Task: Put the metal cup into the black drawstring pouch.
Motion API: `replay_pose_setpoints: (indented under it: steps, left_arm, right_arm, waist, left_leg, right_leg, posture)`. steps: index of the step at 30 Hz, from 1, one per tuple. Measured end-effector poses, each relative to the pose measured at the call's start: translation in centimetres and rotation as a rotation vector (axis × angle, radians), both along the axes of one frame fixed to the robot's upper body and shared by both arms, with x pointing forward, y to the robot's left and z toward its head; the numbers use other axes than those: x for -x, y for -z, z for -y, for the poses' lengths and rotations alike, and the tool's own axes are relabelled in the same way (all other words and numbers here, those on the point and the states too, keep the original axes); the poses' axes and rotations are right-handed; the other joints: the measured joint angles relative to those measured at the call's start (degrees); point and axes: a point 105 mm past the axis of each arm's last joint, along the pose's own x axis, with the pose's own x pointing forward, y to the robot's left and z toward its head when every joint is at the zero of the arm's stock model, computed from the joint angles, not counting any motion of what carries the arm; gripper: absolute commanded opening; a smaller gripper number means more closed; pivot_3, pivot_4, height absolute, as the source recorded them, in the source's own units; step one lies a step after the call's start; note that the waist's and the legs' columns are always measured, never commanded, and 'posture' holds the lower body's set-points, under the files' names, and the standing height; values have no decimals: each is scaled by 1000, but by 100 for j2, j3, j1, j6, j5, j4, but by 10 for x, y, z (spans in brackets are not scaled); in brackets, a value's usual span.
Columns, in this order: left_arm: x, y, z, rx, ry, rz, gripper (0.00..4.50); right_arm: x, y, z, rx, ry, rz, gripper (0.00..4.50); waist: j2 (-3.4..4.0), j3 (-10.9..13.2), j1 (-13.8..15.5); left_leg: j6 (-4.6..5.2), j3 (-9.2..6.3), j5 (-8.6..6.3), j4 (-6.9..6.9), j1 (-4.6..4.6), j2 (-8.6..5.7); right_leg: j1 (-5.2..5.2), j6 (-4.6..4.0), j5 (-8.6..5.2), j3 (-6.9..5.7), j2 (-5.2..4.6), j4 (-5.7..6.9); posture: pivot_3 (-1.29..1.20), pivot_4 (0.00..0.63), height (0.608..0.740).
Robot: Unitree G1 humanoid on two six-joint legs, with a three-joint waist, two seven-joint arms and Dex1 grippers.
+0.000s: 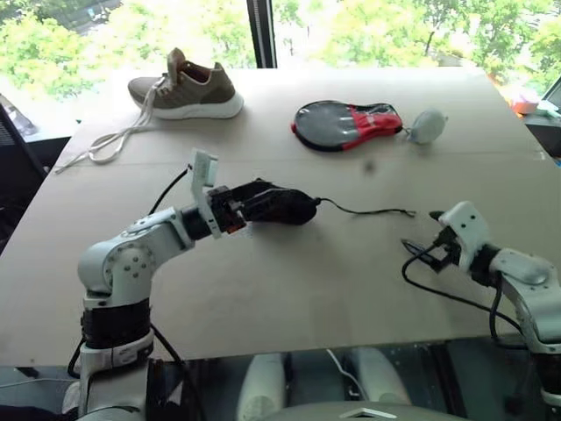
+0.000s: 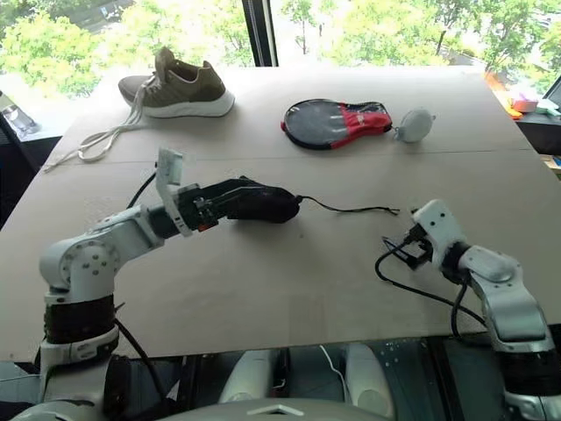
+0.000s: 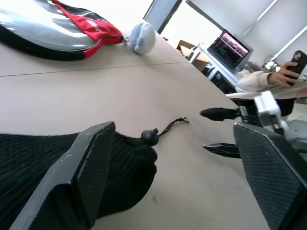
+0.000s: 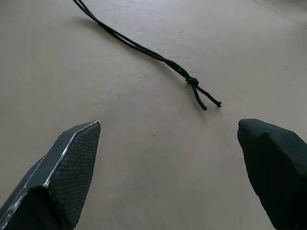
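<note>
Black drawstring pouch (image 1: pixel 279 204): centre frame, long axis left-right, touched by the spread, empty left gripper (image 1: pixel 254 209); right gripper (image 4: pixel 168 158) spread, empty, lower right

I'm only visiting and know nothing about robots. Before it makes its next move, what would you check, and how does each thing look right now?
1. Cup inside the pouch: cannot tell. The pouch bulges, but no metal shows.
2. Pouch lying safely on the table: ok, well away from the edges.
3. Left pincer let go: ok. Its fingers are spread, one finger beside the pouch.
4. Right pincer free: ok. It is open with nothing between its fingers.
5. Cord clear of the right pincer: ok. Its knotted end lies on the table ahead of the fingers, apart from them.
6. Pouch mouth drawn shut: cannot tell.
</note>
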Motion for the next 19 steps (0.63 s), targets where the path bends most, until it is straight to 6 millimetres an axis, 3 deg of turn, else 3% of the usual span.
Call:
replay_pose_setpoints:
  steps: [3, 7, 12, 19]
  left_arm:
    - [15, 15, -12, -40, -68, 62, 4023]
    - [45, 44, -32, -138, -86, 35, 4023]
    - [67, 49, -52, -172, -155, 62, 4023]
    - [78, 52, -56, -190, -193, 67, 4023]
  right_arm:
    - [15, -12, -11, -100, -75, 79, 4431]
    - [31, -12, -9, -113, -133, 118, 4431]
    - [47, -2, 11, -99, -80, 106, 4431]
    - [54, -7, 22, -76, -38, 116, 4431]
  waist:
    - [1, 0, -15]
    - [0, 2, 20]
    - [-2, 3, 49]
    - [-1, 3, 40]
  left_leg:
    - [3, 5, -2, -3, 21, 3]
    - [5, 6, -5, -13, 68, 7]
    - [11, 4, -7, -10, 80, 12]
    - [12, 4, -7, -6, 83, 15]
  right_leg:
    - [11, -2, 0, 6, 3, 4]
    - [53, -7, -5, 1, -1, -1]
    - [73, -26, -15, -3, -17, -11]
    - [74, -28, -15, 2, -16, -7]
  posture:
    - [0, 150, 740]
    - [0, 150, 740]
    - [0, 150, 740]
    - [0, 150, 740]
